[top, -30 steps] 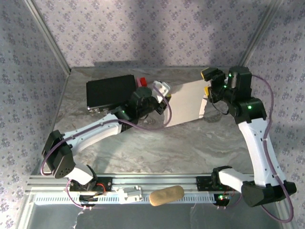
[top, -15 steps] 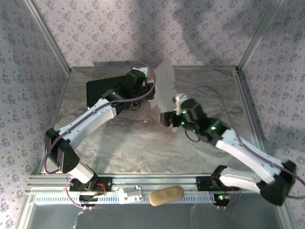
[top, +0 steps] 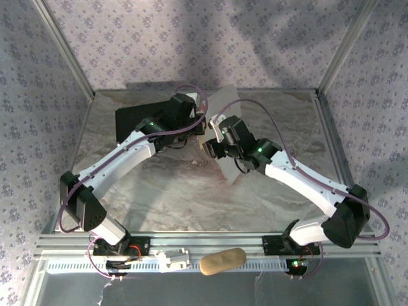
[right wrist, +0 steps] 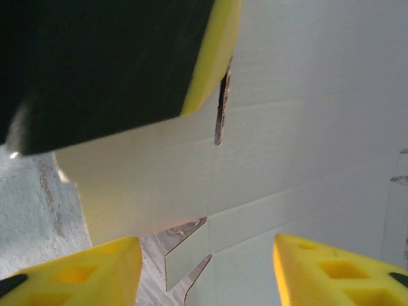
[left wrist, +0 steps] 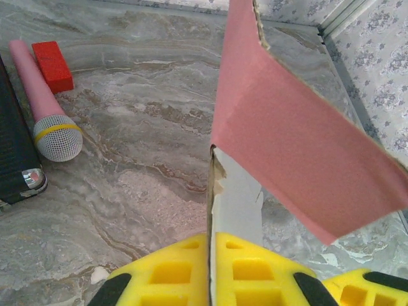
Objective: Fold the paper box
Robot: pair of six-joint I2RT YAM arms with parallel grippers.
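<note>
Paper box [left wrist: 299, 159]: thin cardboard, matt pink outside, paler and smooth inside, torn fibrous edge at the slit. Table [left wrist: 127, 121]: marbled grey, smooth, faint sheen. Microphone [left wrist: 48, 108], 9 o'clock in left wrist view: matt pink handle, silver mesh head.

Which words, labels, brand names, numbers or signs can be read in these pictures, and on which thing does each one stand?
No text can be read anywhere.
The paper box: plain pink outside, plain pale inside, no print.
The black box: no label to be made out.
The red block and the pink microphone: no lettering.
</note>
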